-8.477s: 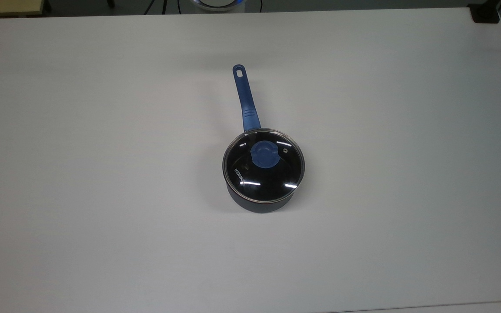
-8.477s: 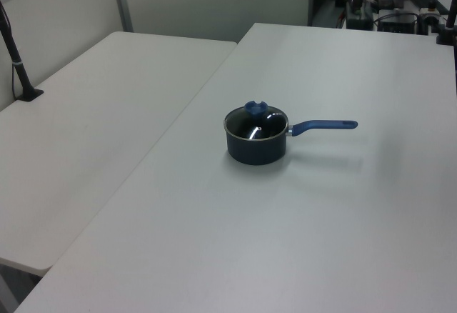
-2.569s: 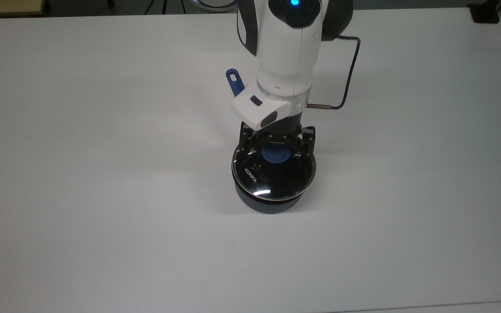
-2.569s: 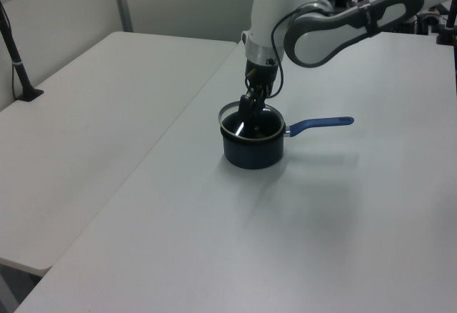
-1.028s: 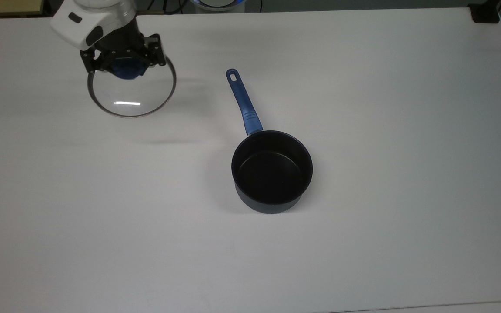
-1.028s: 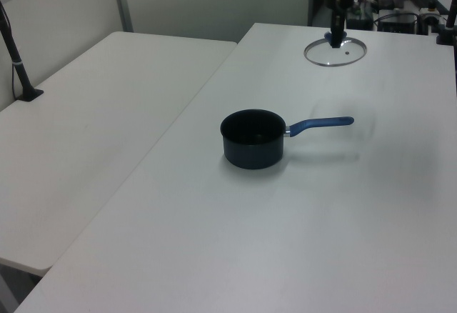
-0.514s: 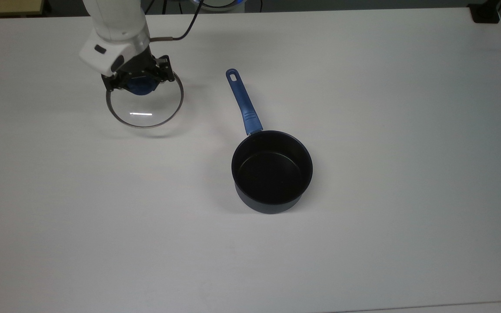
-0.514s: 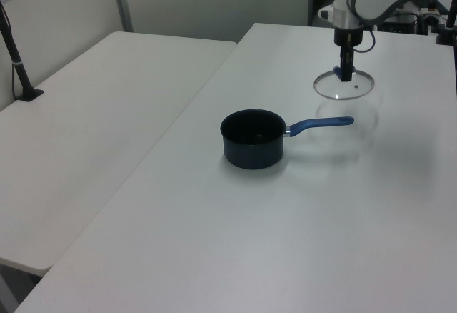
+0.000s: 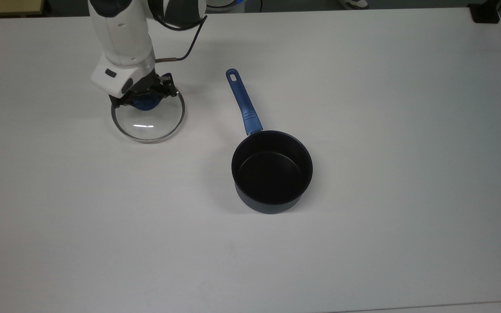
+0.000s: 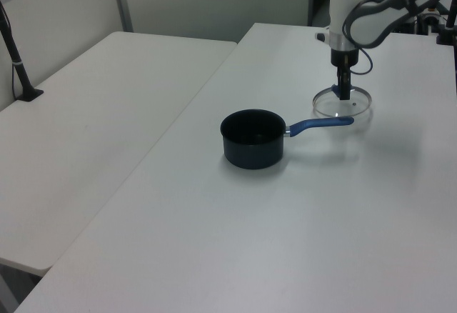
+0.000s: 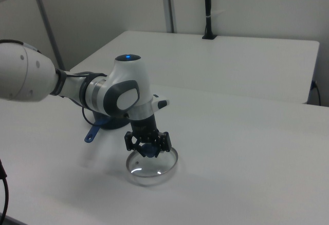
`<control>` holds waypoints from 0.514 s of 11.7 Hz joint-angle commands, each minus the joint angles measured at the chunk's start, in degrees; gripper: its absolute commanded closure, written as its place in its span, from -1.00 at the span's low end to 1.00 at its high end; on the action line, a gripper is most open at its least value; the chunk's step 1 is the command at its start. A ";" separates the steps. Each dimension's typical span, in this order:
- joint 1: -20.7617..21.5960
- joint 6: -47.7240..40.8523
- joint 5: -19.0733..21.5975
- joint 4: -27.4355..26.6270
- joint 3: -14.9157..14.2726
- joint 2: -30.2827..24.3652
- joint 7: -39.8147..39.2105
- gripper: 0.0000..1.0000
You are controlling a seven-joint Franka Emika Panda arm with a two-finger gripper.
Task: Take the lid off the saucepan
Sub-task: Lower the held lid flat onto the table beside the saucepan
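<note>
Since half a second ago, the lid (image 9: 148,118) has been carried a little nearer the pan (image 9: 272,171) and lowered, so that its rim is now seen at or just above the worktop (image 9: 363,108); whether it is touching cannot be told.

Largest in the scene, the white worktop carries everything. A second white table (image 10: 93,134) is set beside it on the left view's left, with a black post (image 10: 16,59) clamped at its far edge.

The white arm (image 9: 122,30) is seen reaching down from the top view's upper edge, with a black cable (image 9: 189,41) looped beside it.

The pan is standing uncovered on the worktop, its black inside open to view. Its blue handle (image 9: 242,102) is pointed toward the top view's upper left, away from the pot.

The lid is placed well apart from the pan, on the top view's left of the handle tip. In the left view it is seen just beyond the handle's end.

The gripper (image 9: 144,96) is set over the lid's middle, and its jaws are closed on the blue knob (image 11: 147,149) at the lid's centre.
</note>
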 commanded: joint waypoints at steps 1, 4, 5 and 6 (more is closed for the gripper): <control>-0.53 2.02 -1.38 -1.94 0.34 -1.09 -1.04 0.24; -0.62 1.85 -1.48 -1.50 0.34 -0.65 -0.78 -0.42; -0.62 1.59 -1.39 -1.24 0.34 -0.65 -0.26 -0.96; -0.88 1.32 -1.30 -1.15 0.34 -1.00 -0.16 -1.00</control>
